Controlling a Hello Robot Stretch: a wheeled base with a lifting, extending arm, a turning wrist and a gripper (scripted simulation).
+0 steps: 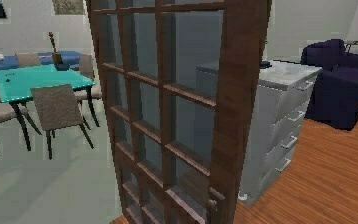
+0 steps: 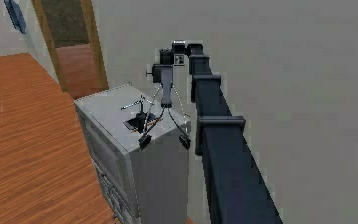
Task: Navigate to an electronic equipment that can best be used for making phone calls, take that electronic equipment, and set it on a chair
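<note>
Arm: the dark bar [image 2: 225,150] reaches out across 1 corner of a grey dresser [image 2: 107,105].
Gripper: the gripper [image 2: 164,136] hangs at the dresser's top edge, its 2 thin fingers pointing down.
Jaws: their state cannot be told, nor whether they hold anything, since a thing lies on the top right by them.
Task's thing: a small dark thing [image 2: 137,123] lies on the dresser top, by the left finger. It looks flat and low, and it is too small to confirm as a phone.
Step in hand: judged to be the take, with the robot parked at the dresser.
Next move: likely to seat the fingers around the dark thing and lift it clear.
Ahead: a glass-paned door [image 1: 177,110] stands close in front.
Farther: a chair [image 1: 59,108] stands by the turquoise table [image 1: 32,82], probably where the thing should be set down.
</note>
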